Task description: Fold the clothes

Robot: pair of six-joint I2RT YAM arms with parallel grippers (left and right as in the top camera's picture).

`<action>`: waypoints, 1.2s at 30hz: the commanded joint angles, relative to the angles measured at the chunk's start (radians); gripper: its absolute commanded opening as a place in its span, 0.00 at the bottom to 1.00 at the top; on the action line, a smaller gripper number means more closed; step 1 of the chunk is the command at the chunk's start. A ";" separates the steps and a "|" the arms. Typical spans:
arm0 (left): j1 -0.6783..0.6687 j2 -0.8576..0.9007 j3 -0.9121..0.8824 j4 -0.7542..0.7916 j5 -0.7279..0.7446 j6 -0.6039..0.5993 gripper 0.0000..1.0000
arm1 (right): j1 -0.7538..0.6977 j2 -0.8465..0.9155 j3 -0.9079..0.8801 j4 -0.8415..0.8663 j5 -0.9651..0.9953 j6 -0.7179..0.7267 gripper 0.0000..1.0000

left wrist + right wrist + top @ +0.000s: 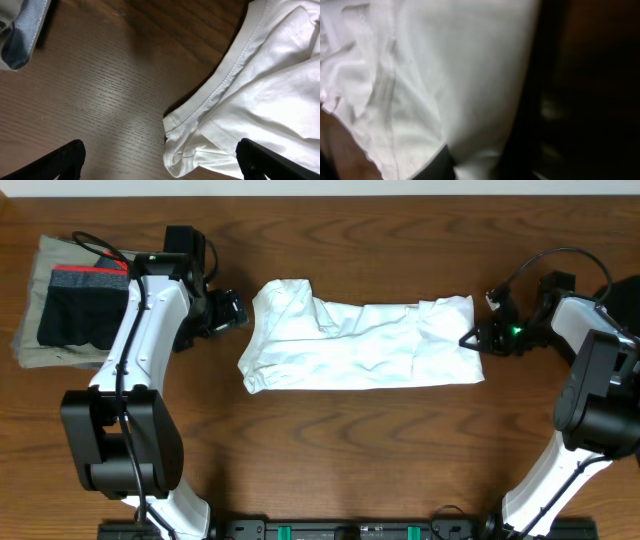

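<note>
The white T-shirt (360, 345) lies folded into a wrinkled band across the middle of the worktop (330, 450). The left jaws stand wide apart just beside its left end, holding nothing. The right jaws sit at its right edge, where cloth fills their blurred view. I cannot tell whether they grip it.

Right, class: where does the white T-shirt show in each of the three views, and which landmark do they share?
Overhead: the T-shirt lies crumpled across the middle of the picture.
Left wrist: it fills the right side, with its hem and a corner reaching toward the centre.
Right wrist: it fills the left and centre, blurred.
Shared landmark: the wood table, which shows beside the cloth in every view.
</note>
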 commanded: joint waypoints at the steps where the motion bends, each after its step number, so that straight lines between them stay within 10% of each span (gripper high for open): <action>1: 0.001 -0.009 0.011 -0.003 -0.005 0.013 0.98 | 0.010 0.044 -0.024 0.016 0.127 0.044 0.07; 21: 0.001 -0.009 0.011 -0.002 -0.005 0.013 0.98 | 0.035 0.039 0.286 -0.302 0.661 0.175 0.01; 36: 0.001 -0.009 0.011 -0.002 -0.005 0.013 0.98 | 0.315 0.039 0.373 -0.406 0.839 0.245 0.02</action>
